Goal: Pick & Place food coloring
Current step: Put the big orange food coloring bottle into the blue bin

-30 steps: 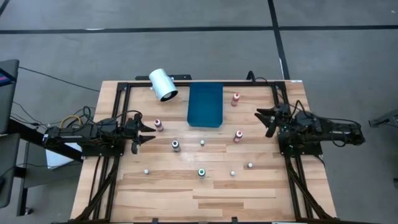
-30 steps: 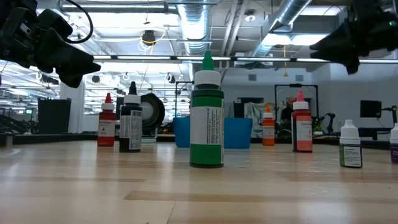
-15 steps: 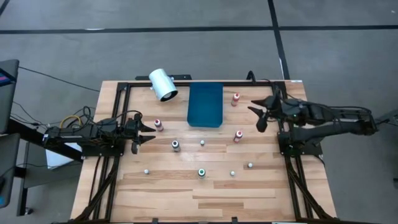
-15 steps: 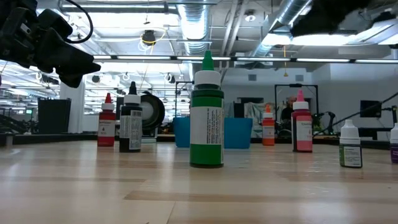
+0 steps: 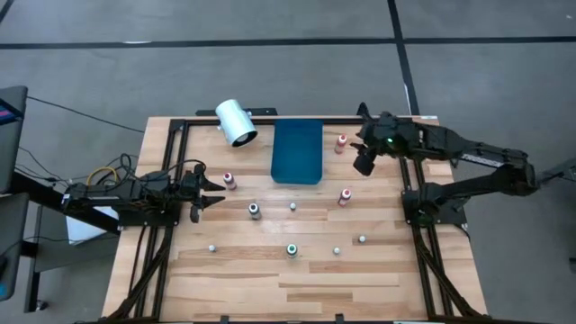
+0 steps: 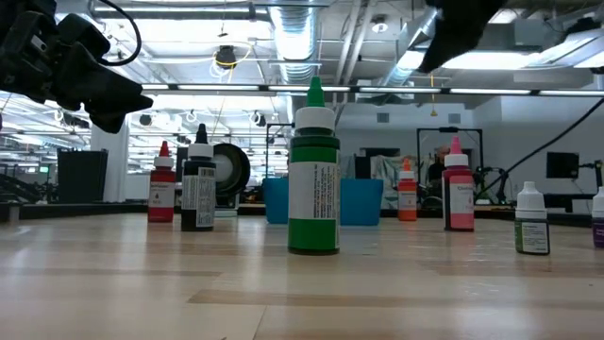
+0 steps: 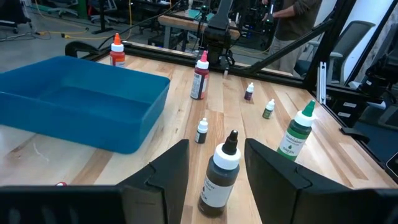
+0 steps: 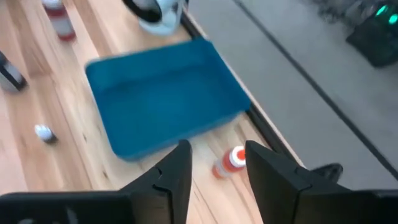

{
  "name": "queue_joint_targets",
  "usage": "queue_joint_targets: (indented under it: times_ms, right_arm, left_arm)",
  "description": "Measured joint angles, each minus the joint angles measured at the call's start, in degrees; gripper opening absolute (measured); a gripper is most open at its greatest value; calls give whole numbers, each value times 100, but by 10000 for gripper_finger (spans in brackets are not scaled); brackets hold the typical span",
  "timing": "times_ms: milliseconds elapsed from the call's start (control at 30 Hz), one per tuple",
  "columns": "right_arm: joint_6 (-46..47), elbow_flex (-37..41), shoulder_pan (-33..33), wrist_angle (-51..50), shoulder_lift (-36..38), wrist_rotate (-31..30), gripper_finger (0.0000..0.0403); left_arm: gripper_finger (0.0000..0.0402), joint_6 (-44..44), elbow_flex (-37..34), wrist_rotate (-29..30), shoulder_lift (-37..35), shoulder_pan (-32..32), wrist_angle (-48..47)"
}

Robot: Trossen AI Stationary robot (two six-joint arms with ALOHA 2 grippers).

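The right hand hangs above the counter near its far right corner, just beside the orange-red bottle, its two fingers apart with nothing between them; in the right wrist view that orange-red bottle stands just past the fingertips, close to the corner of the blue tray. The left hand waits over the left side of the counter, its fingers likewise apart and empty, with the black-capped bottle standing just ahead of the gap between them. The food coloring is scattered upright across the counter: a red bottle near the left hand, a pink bottle to the right of the tray, the green bottle toward the middle front, and several small white-capped bottles well apart around it. The tray holds no bottles. A white cylinder lies on its side at the far edge, left of the tray. From the low view the green bottle stands nearest and blocks part of the tray behind it; its white label carries print too small to read. In the left wrist view a word runs down the green bottle's side, not clearly legible, and a person stands beyond the counter.
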State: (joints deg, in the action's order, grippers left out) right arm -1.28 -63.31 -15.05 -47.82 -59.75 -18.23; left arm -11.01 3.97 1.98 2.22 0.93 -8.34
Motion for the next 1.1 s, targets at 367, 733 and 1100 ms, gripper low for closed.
queue_joint_targets:
  times_ms: [367, 733, 1100]
  right_arm:
    - [-930, -11, -864, -134, -845, 336, 215]
    - [-1726, -11, -1579, -29, -1841, 786, 224]
    - [-2267, -11, -2074, 499, -2597, 1175, 224]
  left_arm:
    - [147, -4, 0, -2, 0, 0, -2]
    - [147, 10, 0, -2, 0, 0, -2]
    - [147, 40, 7, -4, 0, 0, -50]
